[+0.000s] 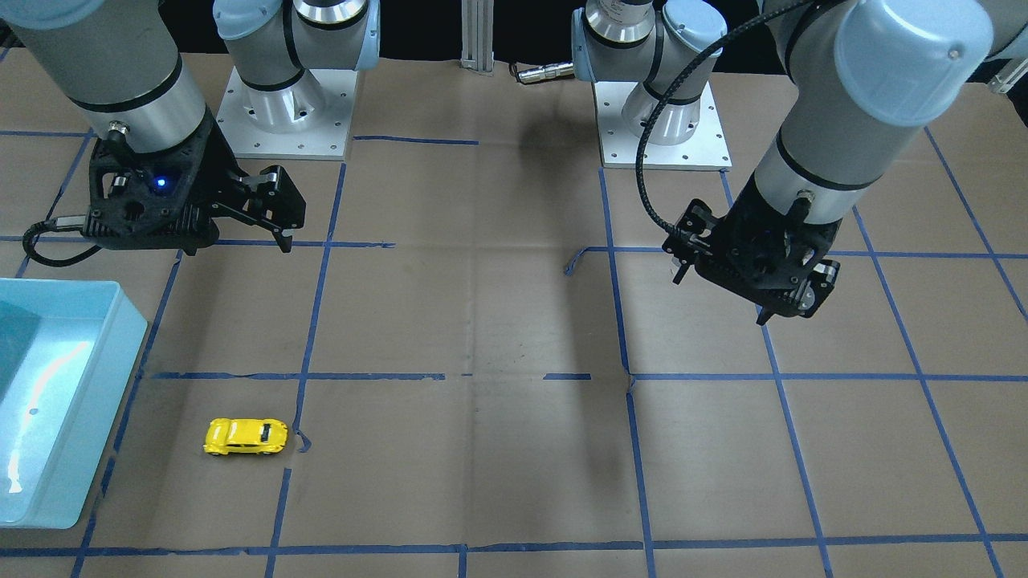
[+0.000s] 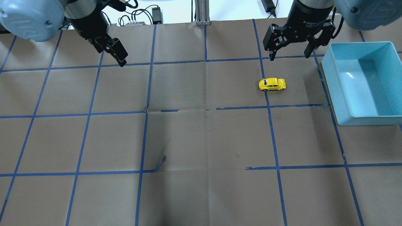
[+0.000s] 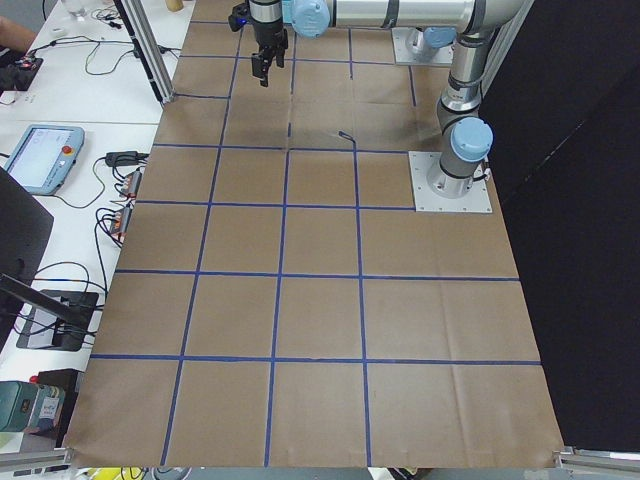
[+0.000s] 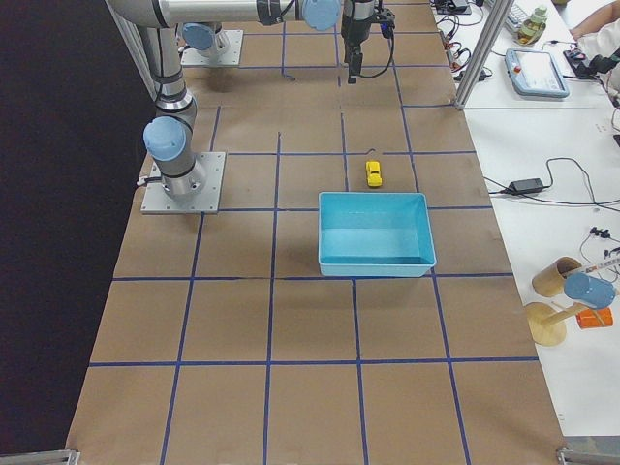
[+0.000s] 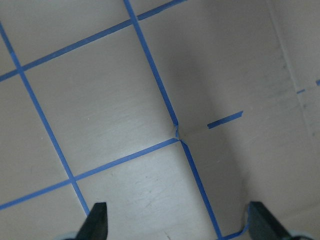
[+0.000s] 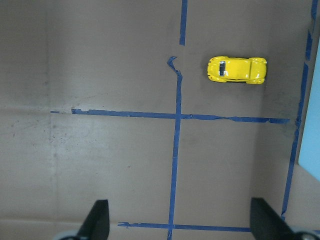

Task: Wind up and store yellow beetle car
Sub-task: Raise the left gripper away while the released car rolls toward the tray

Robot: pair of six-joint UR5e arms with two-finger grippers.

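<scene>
The yellow beetle car (image 2: pixel 272 84) stands on its wheels on the brown paper table, just left of the light-blue bin (image 2: pixel 333 94) in the overhead view. It also shows in the front view (image 1: pixel 245 437), the right wrist view (image 6: pixel 237 69) and the right side view (image 4: pixel 375 172). My right gripper (image 2: pixel 289 56) hovers open and empty above the table near the car, not touching it; its fingertips (image 6: pixel 97 220) frame the bottom of the wrist view. My left gripper (image 2: pixel 117 55) hangs open and empty far from the car, over bare paper (image 5: pixel 180 222).
The light-blue bin (image 1: pixel 48 449) is empty and sits in the table's right half. Blue tape lines grid the paper; a loose tape end curls up (image 2: pixel 160 163). Both arm bases (image 1: pixel 285 112) stand at the robot's side of the table.
</scene>
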